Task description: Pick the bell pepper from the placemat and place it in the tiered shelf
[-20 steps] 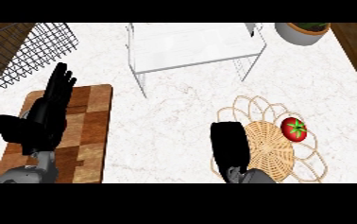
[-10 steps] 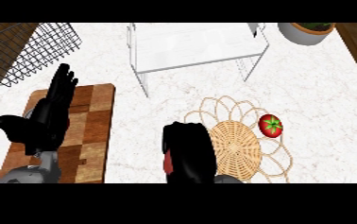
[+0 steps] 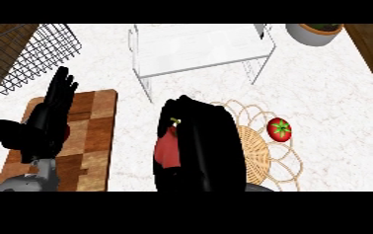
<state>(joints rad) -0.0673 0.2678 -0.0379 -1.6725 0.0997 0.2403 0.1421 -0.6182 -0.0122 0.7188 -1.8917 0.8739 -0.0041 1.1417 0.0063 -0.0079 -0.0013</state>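
My right hand (image 3: 207, 149) is raised high and looms large at the view's middle, over the left part of the woven placemat (image 3: 280, 161). Its fingers are curled round a red bell pepper (image 3: 166, 150); the pepper's red side and green stem show at the hand's left edge, and the rest is hidden. The white tiered shelf (image 3: 200, 48) stands beyond the hand at the top centre. My left hand (image 3: 47, 119) rests open, fingers up, over the wooden cutting board (image 3: 94, 129) at the left.
A red tomato (image 3: 279, 129) lies on the placemat's right side. A dark wire basket (image 3: 36, 55) stands at the top left, and a grey bowl (image 3: 315, 33) at the top right corner. White counter lies between the board and the placemat.
My right hand has risen and shifted left from the placemat, now showing much larger, with the bell pepper visible in it. The tomato has shifted left with the placemat; my left hand stays put.
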